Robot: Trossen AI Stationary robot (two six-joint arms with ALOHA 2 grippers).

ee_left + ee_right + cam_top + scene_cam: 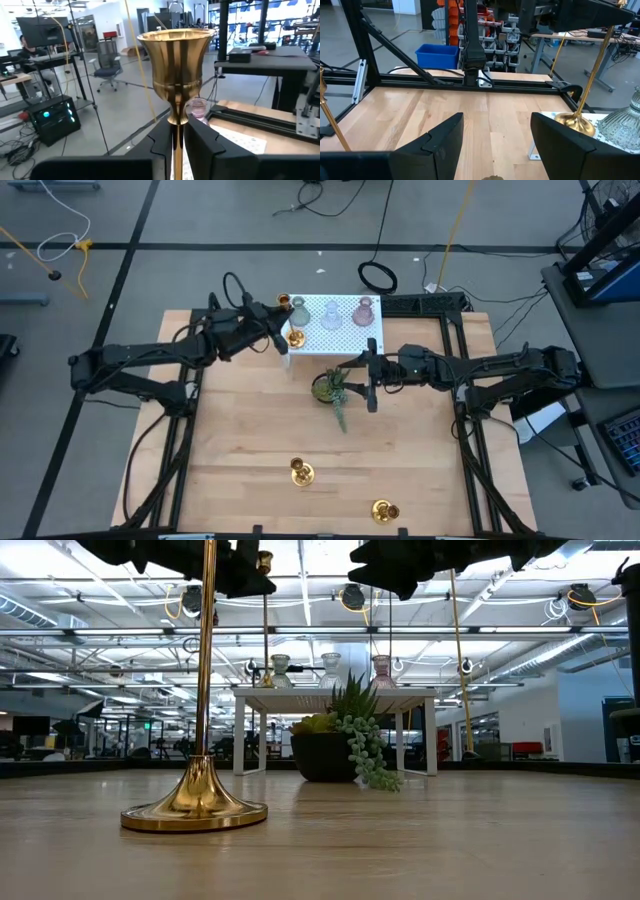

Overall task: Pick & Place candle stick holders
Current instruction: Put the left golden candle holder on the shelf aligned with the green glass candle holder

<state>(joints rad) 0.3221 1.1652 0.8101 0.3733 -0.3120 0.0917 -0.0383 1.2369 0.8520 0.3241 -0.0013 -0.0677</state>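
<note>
Three gold candle stick holders show. One (296,338) stands on the left end of the white stand (345,340) at the table's far middle, its cup (176,55) large in the left wrist view. My left gripper (283,340) reaches level to it from the table's left and is shut on its stem. Two others (301,472) (384,510) stand on their round bases on the near half of the table. My right gripper (371,375) hangs open, level, beside the potted plant (330,390), with nothing between its fingers. My left gripper has the thin stem (176,142) just below the cup, pinched between its two fingers (200,150). The fingers come level from the table's left and lie across the stem. The holder stands upright with its round base (575,123) on the white stand.
Three glass vases, greenish (299,310), clear (331,315) and pink (364,311), stand along the white stand's far side. The potted plant trails toward the table's middle. Bare wood lies between the plant and the two near holders.
</note>
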